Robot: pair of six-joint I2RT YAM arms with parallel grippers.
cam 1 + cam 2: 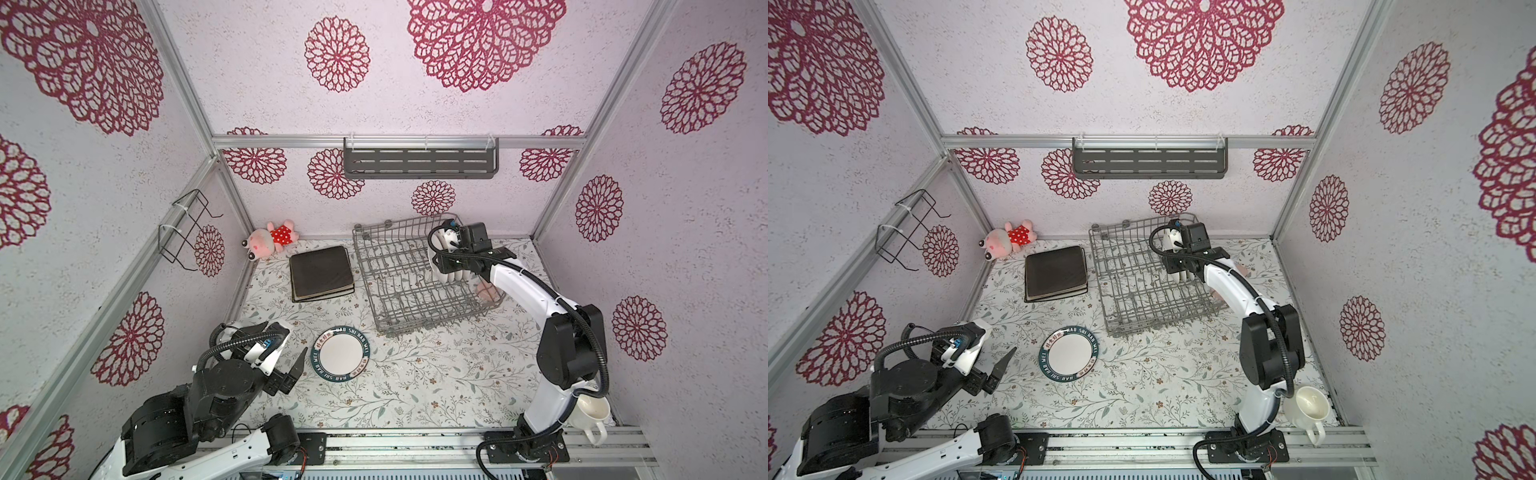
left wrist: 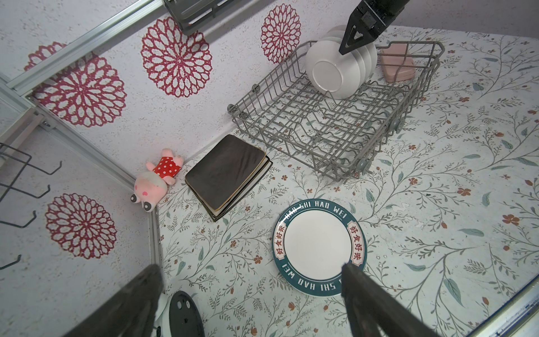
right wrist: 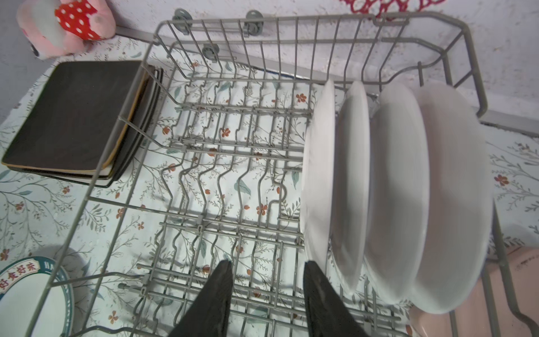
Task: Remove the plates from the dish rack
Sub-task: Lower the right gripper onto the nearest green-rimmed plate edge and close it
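The right gripper (image 3: 267,265) is seen partly open and empty above the dish rack (image 1: 399,291). The four white plates (image 3: 396,189) are stood just beside one finger, not between the two. If the jaws are shut here, nothing is likely to be caught, or the nearest plate (image 3: 319,175) may be knocked against its neighbours. The left gripper (image 2: 250,271) is spread wide and empty, and the printed plate (image 2: 318,242) is laid on the table just ahead of it.

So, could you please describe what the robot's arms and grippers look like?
The left arm and right arm share white links, black joints and black ribbed cabling. The left gripper and right gripper have dark, tapering, pointed fingers.
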